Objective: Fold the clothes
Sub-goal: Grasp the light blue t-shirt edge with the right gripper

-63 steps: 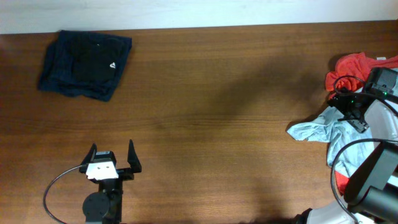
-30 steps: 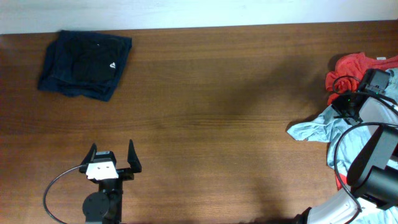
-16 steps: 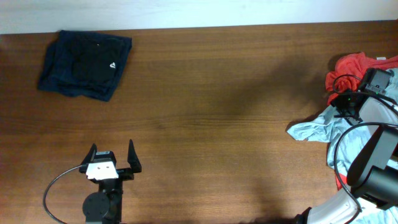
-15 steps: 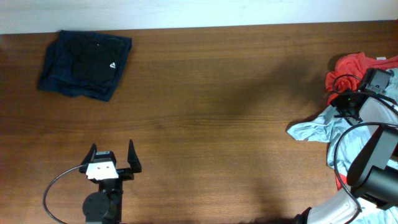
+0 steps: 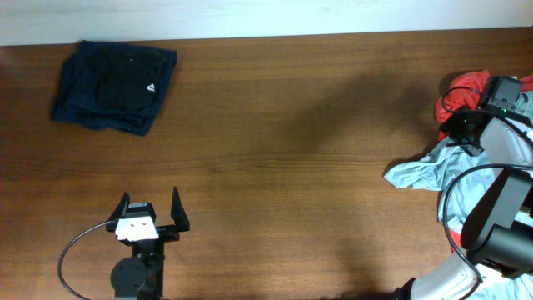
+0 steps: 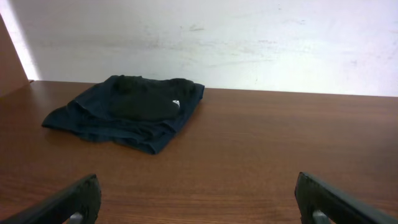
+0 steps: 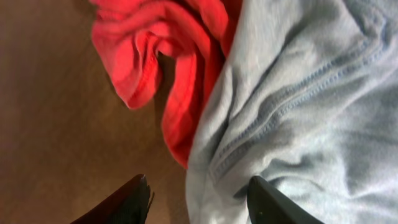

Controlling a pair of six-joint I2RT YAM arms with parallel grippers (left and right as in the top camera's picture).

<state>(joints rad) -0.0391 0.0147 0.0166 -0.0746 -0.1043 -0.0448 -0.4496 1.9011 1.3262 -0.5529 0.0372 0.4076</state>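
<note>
A crumpled pale blue-grey T-shirt (image 5: 423,171) lies at the table's right edge, and a coral-red T-shirt (image 5: 463,86) is bunched just behind it. My right gripper (image 5: 465,125) is open over the place where the two meet. In the right wrist view the blue shirt's hemmed edge (image 7: 249,143) lies between my spread fingertips (image 7: 127,200), with the red shirt (image 7: 180,68) just ahead. A folded navy garment (image 5: 112,83) with a small white logo lies at the far left and also shows in the left wrist view (image 6: 130,109). My left gripper (image 5: 151,214) is open and empty near the front edge.
The wooden table (image 5: 291,167) is bare between the navy garment and the right-hand pile. A pale wall (image 6: 249,37) runs along the table's far edge. My right arm's cables (image 5: 454,217) loop over the garments at the right edge.
My right gripper has moved a little toward the back of the table, from over the blue shirt to the edge by the red shirt. The left arm and navy garment have not moved.
</note>
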